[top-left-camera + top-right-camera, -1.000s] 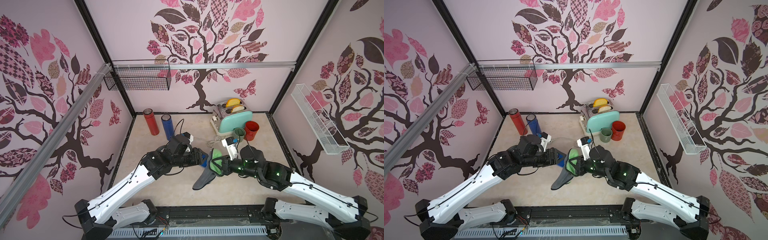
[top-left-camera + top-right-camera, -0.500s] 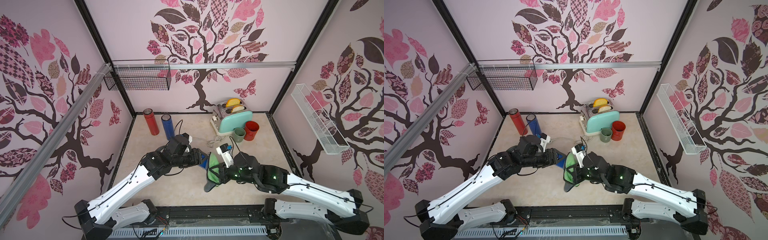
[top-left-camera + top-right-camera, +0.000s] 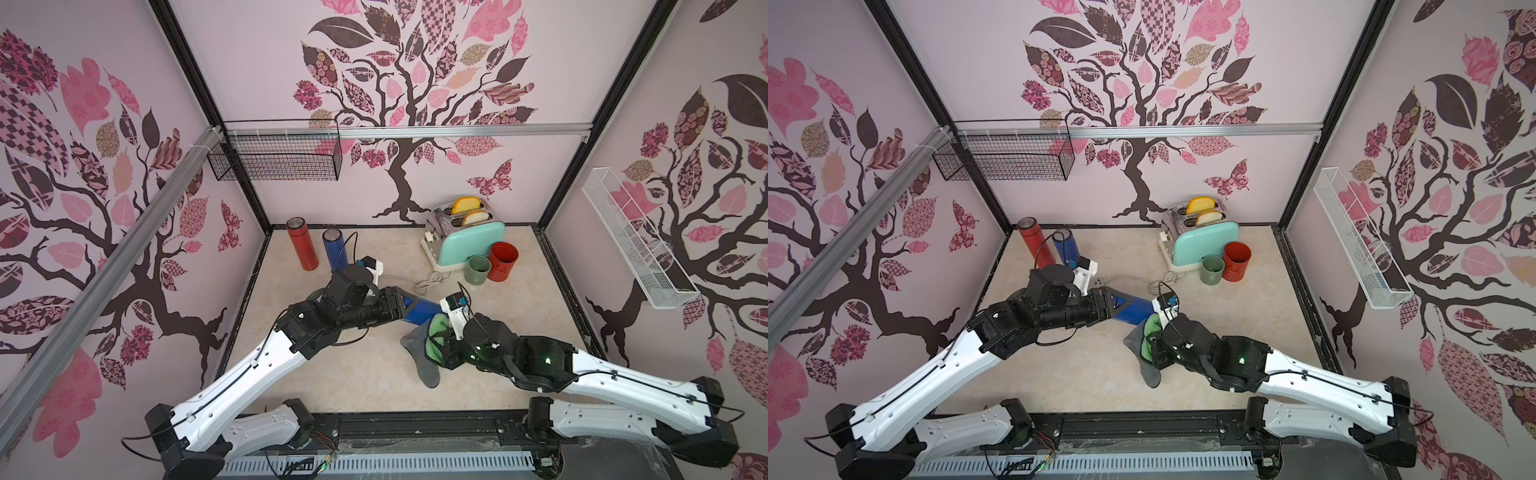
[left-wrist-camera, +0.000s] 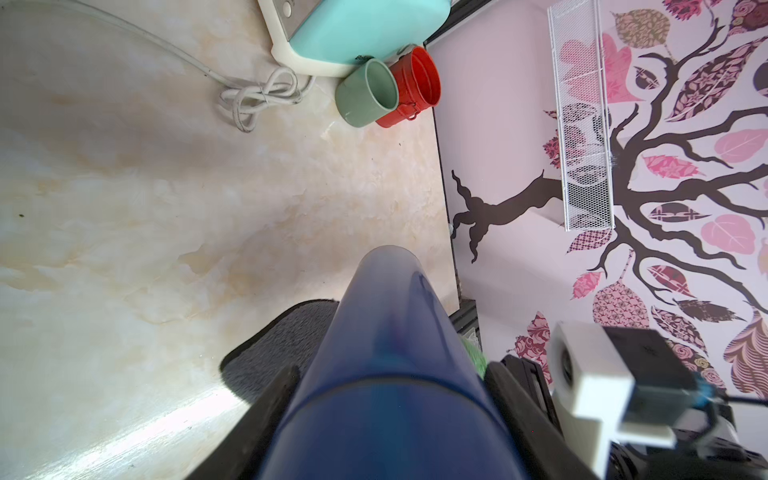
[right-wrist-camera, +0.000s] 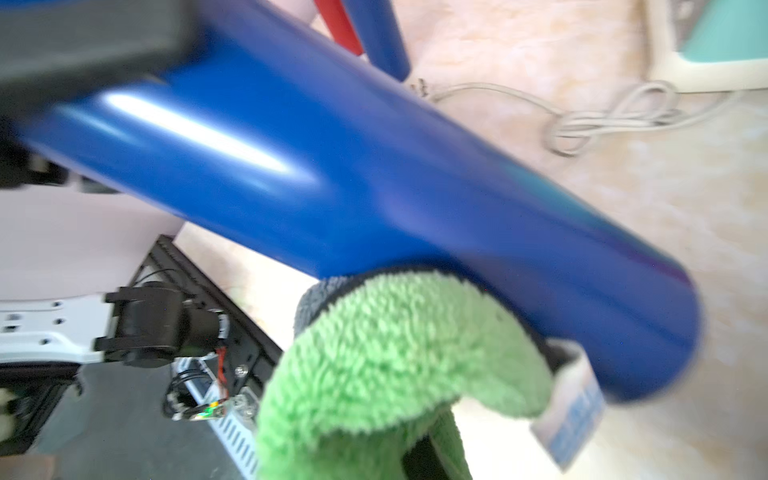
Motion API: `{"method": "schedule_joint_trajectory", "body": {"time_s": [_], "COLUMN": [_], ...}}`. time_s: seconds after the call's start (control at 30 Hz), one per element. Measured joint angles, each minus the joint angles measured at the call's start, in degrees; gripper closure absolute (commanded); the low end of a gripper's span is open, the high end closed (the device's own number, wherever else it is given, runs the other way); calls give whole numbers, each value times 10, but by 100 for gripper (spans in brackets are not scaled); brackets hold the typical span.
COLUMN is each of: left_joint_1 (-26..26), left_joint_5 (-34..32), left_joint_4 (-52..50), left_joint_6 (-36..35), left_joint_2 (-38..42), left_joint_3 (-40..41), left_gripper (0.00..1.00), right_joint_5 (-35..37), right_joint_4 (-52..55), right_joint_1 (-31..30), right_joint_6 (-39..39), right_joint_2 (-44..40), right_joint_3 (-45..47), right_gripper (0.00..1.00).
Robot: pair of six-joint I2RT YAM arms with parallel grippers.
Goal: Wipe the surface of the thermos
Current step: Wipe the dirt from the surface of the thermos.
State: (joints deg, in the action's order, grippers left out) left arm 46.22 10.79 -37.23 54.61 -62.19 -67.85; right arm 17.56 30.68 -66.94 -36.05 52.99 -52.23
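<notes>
left of centre in a top view, the left gripper (image 3: 400,306) was clamped on one end of a blue thermos (image 3: 423,311), which lay nearly sideways at mid-frame. just right of it, the right gripper (image 3: 441,347), pinched shut on a green-and-grey cloth (image 3: 430,359), held the cloth against the thermos's free end.

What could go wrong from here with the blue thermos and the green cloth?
The left gripper holds the glossy blue metal thermos near one end only, almost level; pushing on its free end may lever it out of the jaws. The green and grey fluffy cloth in the right gripper hangs a loose grey tail toward the table; it might drag or catch.
</notes>
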Motion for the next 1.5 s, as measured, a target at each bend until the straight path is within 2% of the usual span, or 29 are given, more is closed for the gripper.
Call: {"method": "schedule_joint_trajectory", "body": {"time_s": [0.13,0.27,0.47,0.6,0.73,0.87,0.97,1.2,1.4,1.5], "left_joint_1": [0,0,-3,-4,-4,-4,-4,-4,-3,-3], "left_joint_5": [1,2,0,5,2,-2,-2,-10,-4,-10], "left_joint_4": [-1,-3,3,9,5,3,-1,-19,-30,-41], "left_joint_6": [1,5,10,10,7,6,3,-3,-7,-9], "left_joint_2": [6,5,4,1,-3,-2,-1,7,9,9], "left_joint_3": [0,0,0,0,0,-1,-3,-3,-3,-3], "left_gripper": [100,100,100,100,100,100,100,100,100,100], "right_joint_5": [56,81,77,62,44,46,54,69,65,68], "right_joint_4": [45,63,56,13,-24,-44,-47,1,18,15], "right_joint_1": [10,11,-6,-45,-55,-55,-47,65,64,30], "right_joint_6": [-2,2,27,42,49,50,48,32,39,44], "right_joint_2": [-33,-27,49,103,137,124,84,-22,-14,24], "right_joint_3": [13,11,-44,-91,-120,-110,-84,-19,-25,-41], "right_gripper": [100,100,100,100,100,100,100,100,100,100]}}
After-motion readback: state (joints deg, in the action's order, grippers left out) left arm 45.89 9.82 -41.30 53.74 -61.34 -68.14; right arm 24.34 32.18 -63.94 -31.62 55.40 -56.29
